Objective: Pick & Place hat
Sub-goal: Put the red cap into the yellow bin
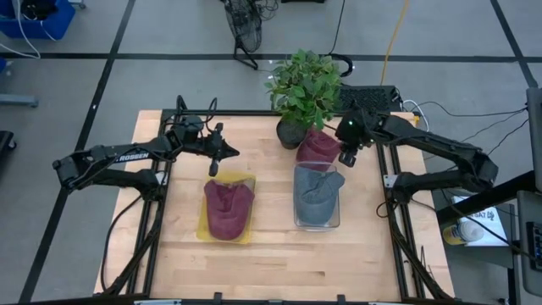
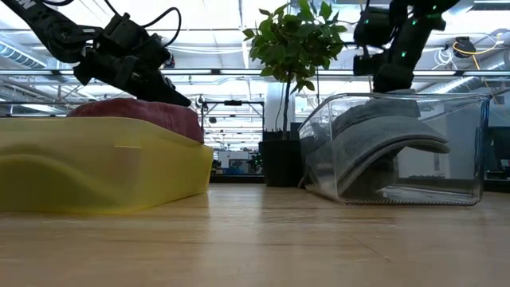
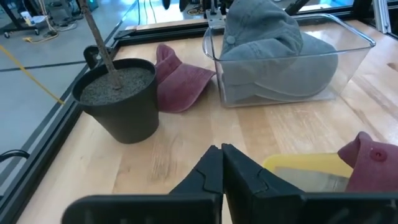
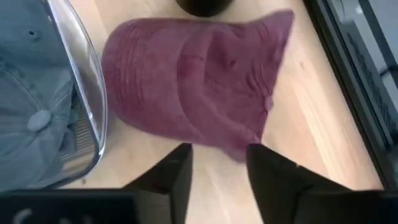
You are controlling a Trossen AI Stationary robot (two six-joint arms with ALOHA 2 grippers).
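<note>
Right gripper (image 4: 217,163), jaws apart, hovers over the loose maroon cap (image 4: 193,81) beside the clear bin (image 1: 317,222): the reach step. Next: descend and close on the brim. Left gripper (image 3: 222,168), jaws together, waits above the yellow tray (image 1: 203,229).

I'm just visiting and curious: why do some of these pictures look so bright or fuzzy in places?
In the low view, the ceiling lights behind the plant wash out the background, leaving the arms as dark shapes. In the right wrist view, the red hat looks slightly soft. In the left wrist view, the left hand close to the lens is blurred, while the clear bin stays sharp.
</note>
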